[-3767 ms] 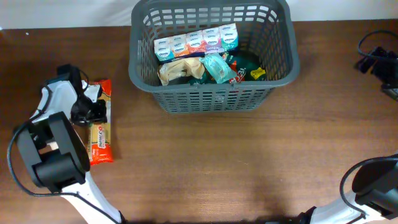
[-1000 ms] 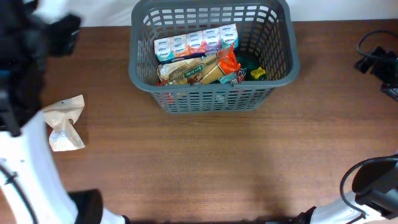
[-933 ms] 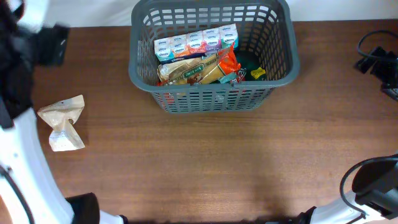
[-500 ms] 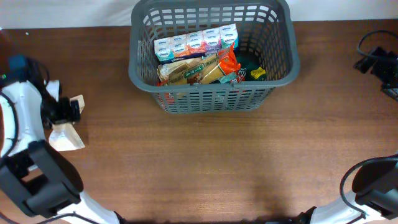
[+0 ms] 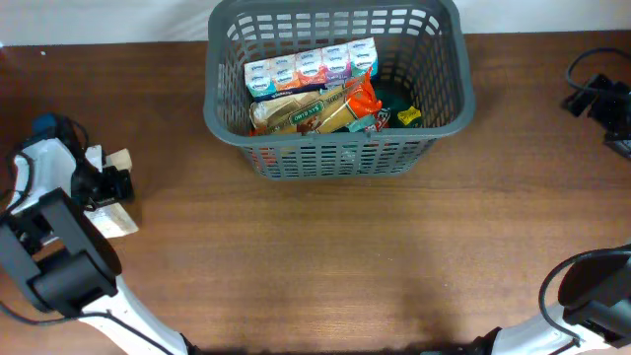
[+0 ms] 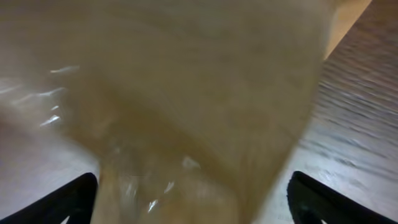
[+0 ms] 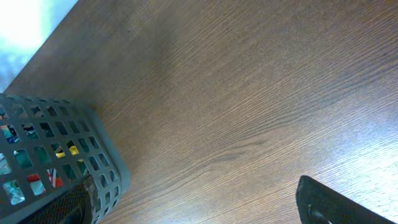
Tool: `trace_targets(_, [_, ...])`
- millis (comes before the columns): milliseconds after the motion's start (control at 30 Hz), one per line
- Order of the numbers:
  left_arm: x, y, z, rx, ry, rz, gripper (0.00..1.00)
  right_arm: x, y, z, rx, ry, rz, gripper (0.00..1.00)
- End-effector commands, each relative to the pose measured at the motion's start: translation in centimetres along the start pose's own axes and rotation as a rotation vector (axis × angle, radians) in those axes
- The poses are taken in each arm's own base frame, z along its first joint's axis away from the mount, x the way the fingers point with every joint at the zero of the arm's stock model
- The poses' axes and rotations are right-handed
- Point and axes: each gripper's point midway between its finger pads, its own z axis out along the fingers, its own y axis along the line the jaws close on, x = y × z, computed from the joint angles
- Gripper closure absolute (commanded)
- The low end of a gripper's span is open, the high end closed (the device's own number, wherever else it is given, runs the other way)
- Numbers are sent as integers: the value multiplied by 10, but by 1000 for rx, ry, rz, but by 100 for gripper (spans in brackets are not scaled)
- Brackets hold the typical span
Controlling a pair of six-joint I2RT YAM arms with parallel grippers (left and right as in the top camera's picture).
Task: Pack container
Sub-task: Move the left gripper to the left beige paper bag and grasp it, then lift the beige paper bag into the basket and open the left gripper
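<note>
The container (image 5: 222, 128), a dark grey slotted basket, stands at the back centre and shows again in the right wrist view (image 7: 93, 155). It holds a row of small cartons (image 5: 311, 67), a brown packet (image 5: 306, 113) and an orange wrapper (image 5: 363, 97). A beige packet (image 5: 118, 223) lies on the table at the far left. My left gripper (image 5: 110, 184) is down over it and open. In the left wrist view the packet (image 6: 186, 93) fills the picture, with the left gripper (image 6: 196, 205) astride it. My right gripper (image 7: 199, 208) is open over bare wood.
My right gripper and its cable (image 5: 596, 99) sit at the right edge. The right arm's base (image 5: 592, 296) is at the front right corner. Brown tabletop (image 5: 345, 256) stretches between the basket and the front edge.
The left arm has dropped from high above the left edge onto the beige packet, and its jaws now straddle it. The orange packet that lay there earlier is in the basket. The right arm is still.
</note>
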Motion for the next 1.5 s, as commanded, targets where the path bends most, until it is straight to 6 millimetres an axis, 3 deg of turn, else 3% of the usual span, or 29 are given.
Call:
trace_targets(0, [7,-3,21,20,52,-9,30,1,0,3,-4,9,10,1])
trace_targets(33, [7,-4,22,22,54,-10,45,1,0,3,-4,9,10,1])
trace_targets(67, [7,-4,22,21,55,-10,66,1,0,3,-4,9,10,1])
trace_targets(100, [7,-4,22,22,54,-10,96,1,0,3,-4,9,10,1])
trace_targets(233, [4,-7,2,49,56,-6,98,1,0,3,-4,9,10,1])
trace_targets(367, [-14,-3,-51,59,13,-4,99,1,0,3,-4,9,10,1])
trace_targets(467, [-37,-15,-115,142,-95,8,99,1,0,3,-4,9,10,1])
trace_targets(533, [-55,-34,-168,242,-218,30,98,1,0,3,-4,9,10,1])
trace_targets(567, [-64,-47,-199,304,-299,52,99,1,0,3,-4,9,10,1])
trace_targets(600, [-74,-64,-244,378,-424,94,99,1,0,3,-4,9,10,1])
trace_targets(667, [-83,-86,-307,435,-612,174,98,1,0,3,-4,9,10,1])
trace_targets(767, [-81,-122,-391,410,-889,381,98,1,0,3,-4,9,10,1])
trace_targets(833, [-70,-153,-434,371,-1046,557,98,1,0,3,-4,9,10,1])
trace_targets(933, [-45,-208,-474,311,-1213,856,98,1,0,3,-4,9,10,1])
trace_targets(1033, [-16,-265,-483,264,-1274,1130,98,1,0,3,-4,9,10,1])
trace_targets(1200, [26,-348,-452,126,-1210,1531,98,1,0,3,-4,9,10,1])
trace_targets(1300, [33,-384,-414,-32,-1094,1706,98,1,0,3,-4,9,10,1])
trace_targets(1467, [30,-416,-347,-159,-878,1858,98,1,0,3,-4,9,10,1])
